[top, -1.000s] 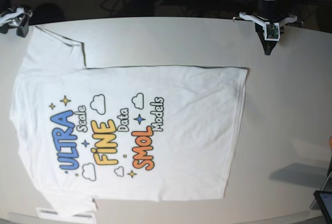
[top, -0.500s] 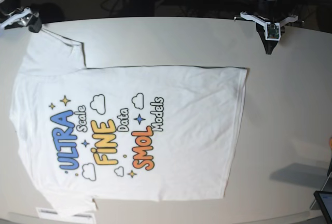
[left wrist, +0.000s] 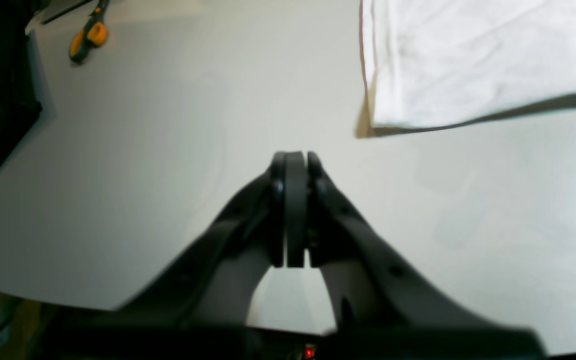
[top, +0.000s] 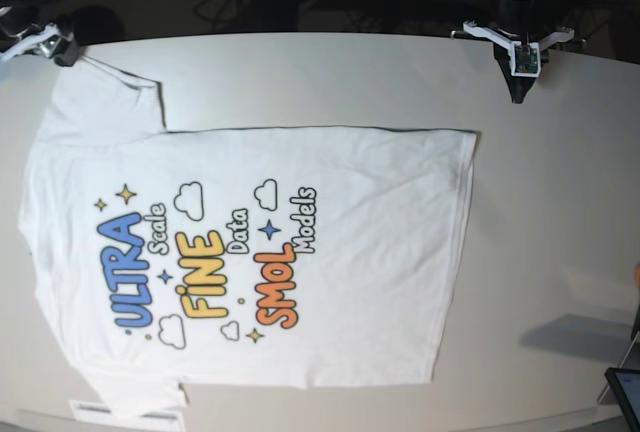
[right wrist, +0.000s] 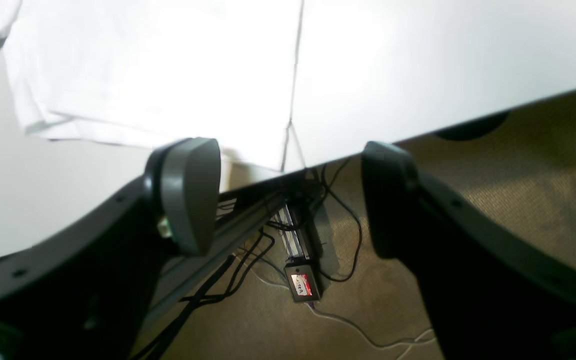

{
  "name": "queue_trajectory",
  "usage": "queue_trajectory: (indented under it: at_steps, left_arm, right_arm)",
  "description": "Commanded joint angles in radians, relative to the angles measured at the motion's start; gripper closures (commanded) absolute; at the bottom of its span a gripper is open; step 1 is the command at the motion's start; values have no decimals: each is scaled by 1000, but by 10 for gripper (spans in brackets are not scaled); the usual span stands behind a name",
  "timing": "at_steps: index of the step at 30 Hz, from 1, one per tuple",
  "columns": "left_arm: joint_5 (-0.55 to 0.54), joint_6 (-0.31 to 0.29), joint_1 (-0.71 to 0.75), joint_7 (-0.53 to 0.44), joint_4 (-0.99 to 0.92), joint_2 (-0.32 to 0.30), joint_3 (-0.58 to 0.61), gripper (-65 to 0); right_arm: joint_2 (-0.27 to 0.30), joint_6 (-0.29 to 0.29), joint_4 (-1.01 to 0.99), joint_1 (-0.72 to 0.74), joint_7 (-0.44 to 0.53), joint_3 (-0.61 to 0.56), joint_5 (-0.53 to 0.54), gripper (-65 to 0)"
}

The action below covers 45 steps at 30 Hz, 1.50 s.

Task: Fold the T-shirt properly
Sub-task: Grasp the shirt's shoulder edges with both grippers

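Observation:
The white T-shirt [top: 250, 252] lies spread flat on the white table [top: 540, 252], print side up, with "ULTRA", "FINE" and "SMOL" showing. My left gripper [top: 517, 92] is shut and empty, hovering above bare table beyond the shirt's hem corner. In the left wrist view the shut gripper [left wrist: 295, 157] points at the table, with the hem corner [left wrist: 468, 60] ahead to the right. My right gripper [top: 62, 50] is open at the table's far left corner, beside the sleeve. In the right wrist view its fingers [right wrist: 190, 192] stand wide apart at the table edge, with the sleeve [right wrist: 143, 75] just ahead.
An orange-handled tool [left wrist: 88, 37] and a black stand [left wrist: 10, 100] sit at the table's right side. A tablet corner [top: 628, 392] shows at the lower right and a paper label [top: 120, 412] near the lower sleeve. Cables and a power strip [right wrist: 303, 280] lie on the floor.
My right gripper has shifted slightly at the table corner by the sleeve. The shirt and my left arm have not moved.

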Motion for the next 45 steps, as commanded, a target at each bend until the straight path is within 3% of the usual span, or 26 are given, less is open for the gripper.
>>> queue_trajectory:
  at_steps: [1, 7, 13, 22, 35, 40, 45]
  left_arm:
    - [-3, 10, 11, -22, 8, -5, -5, 0]
    - [-3, 10, 11, -22, 2, -5, -5, 0]
    - [-3, 10, 11, -22, 2, -5, -5, 0]
    - [-3, 10, 11, -22, 2, -5, -6, 0]
    - [-3, 10, 6, -22, 2, -3, -6, 0]
    - [-3, 10, 6, -22, 2, -3, -6, 0]
    - [-3, 10, 11, -22, 2, -2, -6, 0]
  right_arm:
    - [23, 6, 13, 3, 11, 4, 18, -428]
    - [30, 6, 12, 23, 8, 2, 17, -428]
    - [42, 6, -28, 29, 16, -91, 15, -424]
    - [46, 6, -113, 29, 16, -88, 15, -421]
    - [9, 6, -105, -49, 8, -97, 17, -421]
    - [9, 6, -105, -47, 16, -186, 17, -421]
    - [7, 6, -106, -41, 25, -205, 17, -418]
